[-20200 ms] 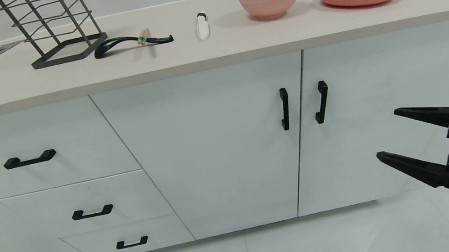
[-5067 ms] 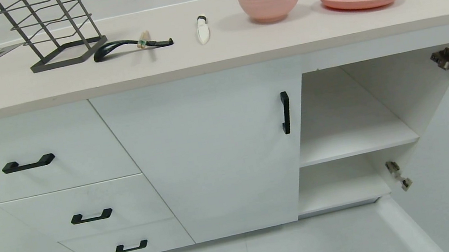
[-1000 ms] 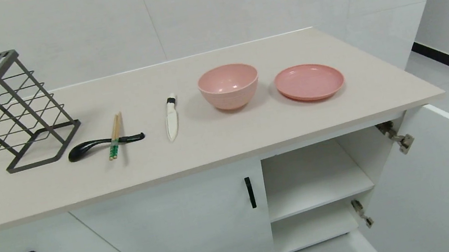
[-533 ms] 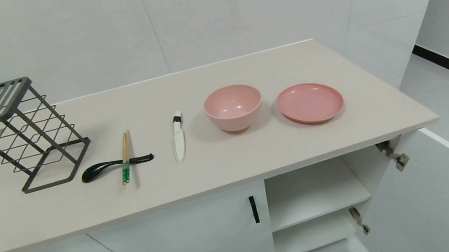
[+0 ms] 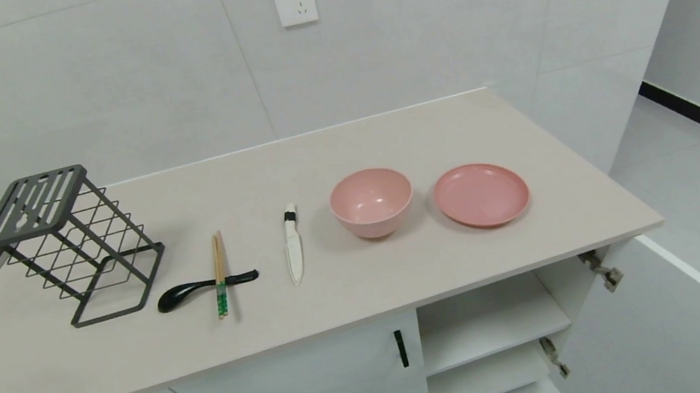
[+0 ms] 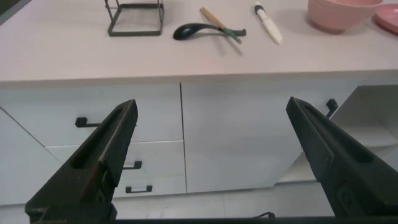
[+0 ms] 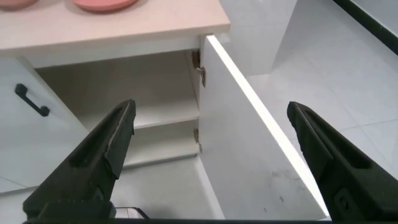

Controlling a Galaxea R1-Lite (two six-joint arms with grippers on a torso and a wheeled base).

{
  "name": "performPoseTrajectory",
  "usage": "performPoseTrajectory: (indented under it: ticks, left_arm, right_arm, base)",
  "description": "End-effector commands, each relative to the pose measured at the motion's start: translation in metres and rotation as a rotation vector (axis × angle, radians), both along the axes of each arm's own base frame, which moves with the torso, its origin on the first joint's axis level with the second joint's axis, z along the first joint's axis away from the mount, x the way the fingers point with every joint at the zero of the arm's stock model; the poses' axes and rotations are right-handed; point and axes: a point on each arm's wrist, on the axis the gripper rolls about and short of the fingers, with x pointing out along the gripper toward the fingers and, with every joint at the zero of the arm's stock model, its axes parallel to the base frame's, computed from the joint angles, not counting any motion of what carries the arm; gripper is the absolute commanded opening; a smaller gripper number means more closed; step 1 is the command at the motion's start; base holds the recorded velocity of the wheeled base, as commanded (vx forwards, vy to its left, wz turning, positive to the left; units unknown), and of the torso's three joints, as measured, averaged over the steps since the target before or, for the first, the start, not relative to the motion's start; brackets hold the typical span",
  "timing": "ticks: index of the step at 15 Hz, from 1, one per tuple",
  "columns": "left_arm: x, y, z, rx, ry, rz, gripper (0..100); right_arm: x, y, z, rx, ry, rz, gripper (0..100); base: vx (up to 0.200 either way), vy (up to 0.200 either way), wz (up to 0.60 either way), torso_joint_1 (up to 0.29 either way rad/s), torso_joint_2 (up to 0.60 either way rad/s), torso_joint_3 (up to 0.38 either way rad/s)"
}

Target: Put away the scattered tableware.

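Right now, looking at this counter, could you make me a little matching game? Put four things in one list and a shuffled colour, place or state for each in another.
Things:
1. bowl
2. spoon
3. knife
4. cupboard door

Descriptions:
A. crossed by the chopsticks
B. swung open
C. pink, next to the plate
D. white with a black band

Pairs: 1-C, 2-A, 3-D, 4-B
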Motion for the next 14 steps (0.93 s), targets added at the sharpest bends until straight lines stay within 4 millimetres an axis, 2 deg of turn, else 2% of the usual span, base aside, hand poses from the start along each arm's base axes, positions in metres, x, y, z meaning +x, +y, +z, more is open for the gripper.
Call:
performPoseTrajectory:
  ticks: [1,2,6,14]
  left_arm:
    - [0.0001,0.0000,-0.0002,0.000,0.003,0.001,100]
    - [0.0001,0.0000,-0.0002,-0.002,0.003,0.001,100]
    - [0.0001,0.0000,-0.0002,0.000,0.003,0.001,100]
    - [0.0001,0.0000,-0.0002,0.000,0.003,0.001,100]
  right_arm:
    - [0.0001,0.0000,0.0000,-0.001,0.001,0.001,100]
    - [0.0001,0.0000,0.0000,0.001,0.000,0.000,100]
    - [0.0001,0.0000,0.0000,0.001,0.001,-0.001,100]
    - [0.0001,0.0000,0.0000,-0.002,0.001,0.001,100]
  base:
    - [0.000,0.000,0.00,0.188,-0.36,-0.173]
    - [0.000,0.000,0.00,0.100,-0.19,-0.095]
    - [0.200,0.000,0.00,0.032,-0.05,-0.027]
    - [0.000,0.000,0.00,0.000,0.00,0.000]
